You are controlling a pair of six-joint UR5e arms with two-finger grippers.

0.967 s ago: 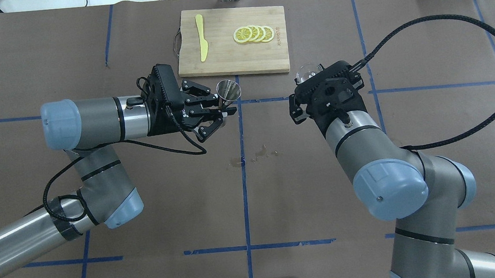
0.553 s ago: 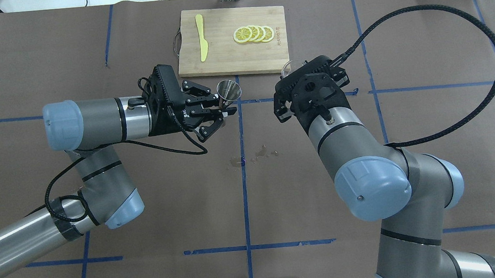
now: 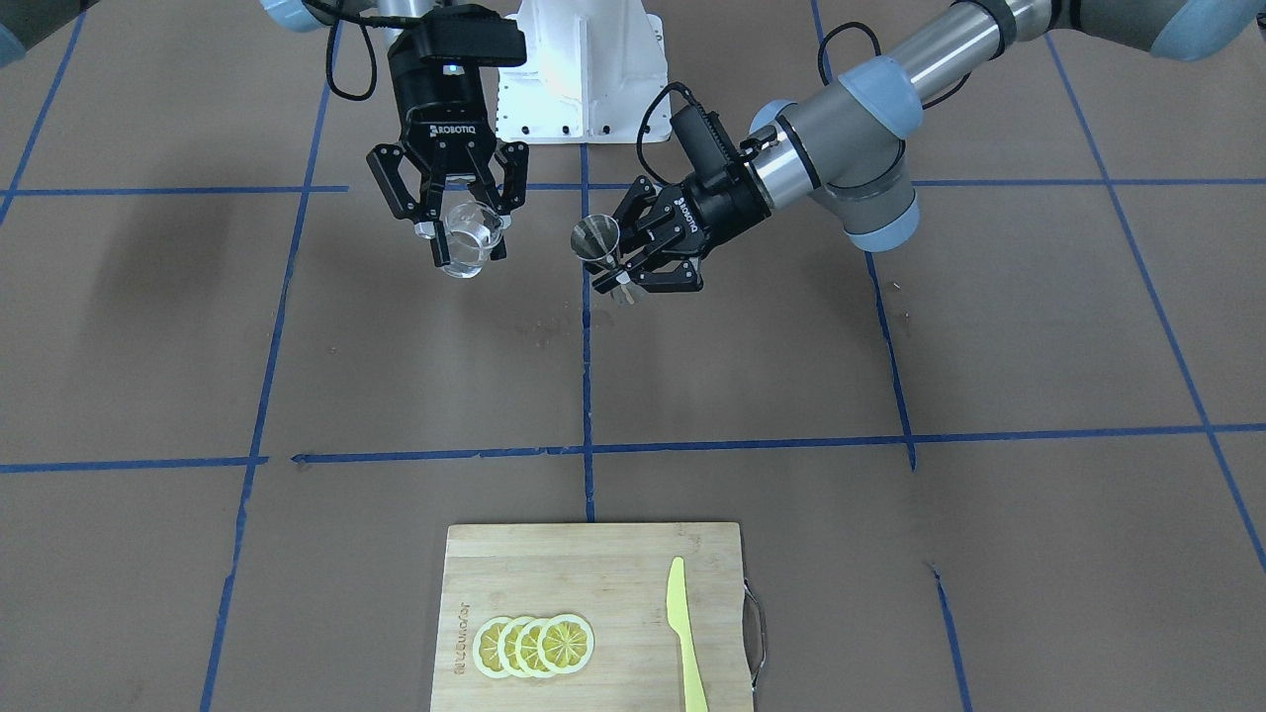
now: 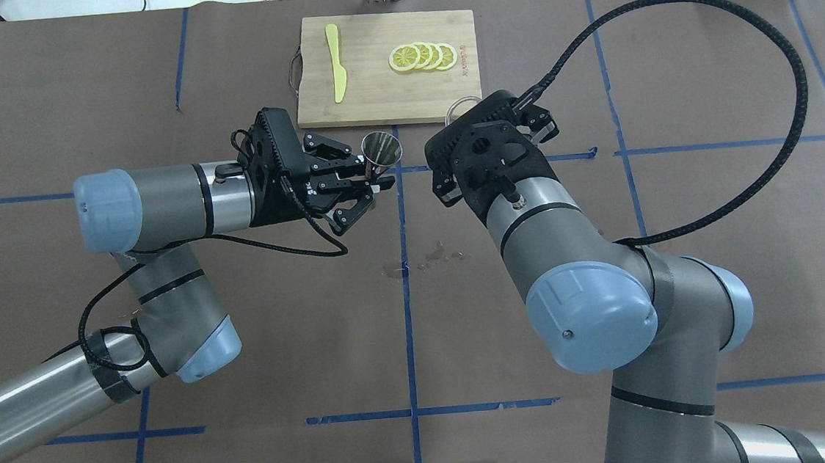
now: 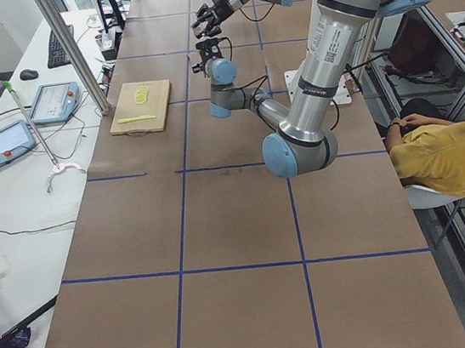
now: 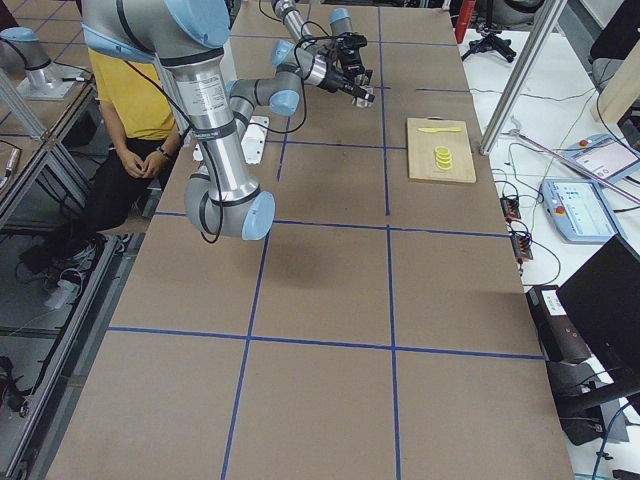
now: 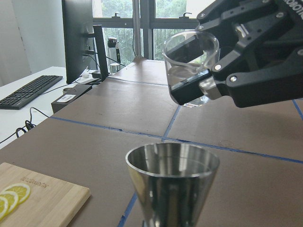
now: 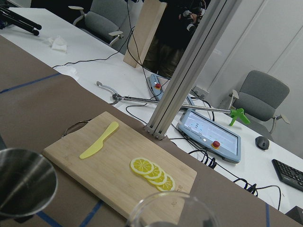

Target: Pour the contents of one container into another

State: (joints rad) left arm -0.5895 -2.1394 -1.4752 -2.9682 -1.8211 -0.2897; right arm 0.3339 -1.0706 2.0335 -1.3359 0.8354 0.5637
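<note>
Jigger (image 7: 173,184) held over brown table (image 7: 118,109) (blue tape grid (image 7: 222,146)); windows (image 7: 156,23), monitor (image 7: 78,38) beyond.

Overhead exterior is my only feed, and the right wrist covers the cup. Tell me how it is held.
Observer: In the front-facing view the right gripper is shut on the glass cup, one finger on either side of it.
Operator: Now give me its height against the jigger.
Observer: In the left wrist view the cup hangs higher than the rim of the jigger, beyond it rather than over it.
</note>
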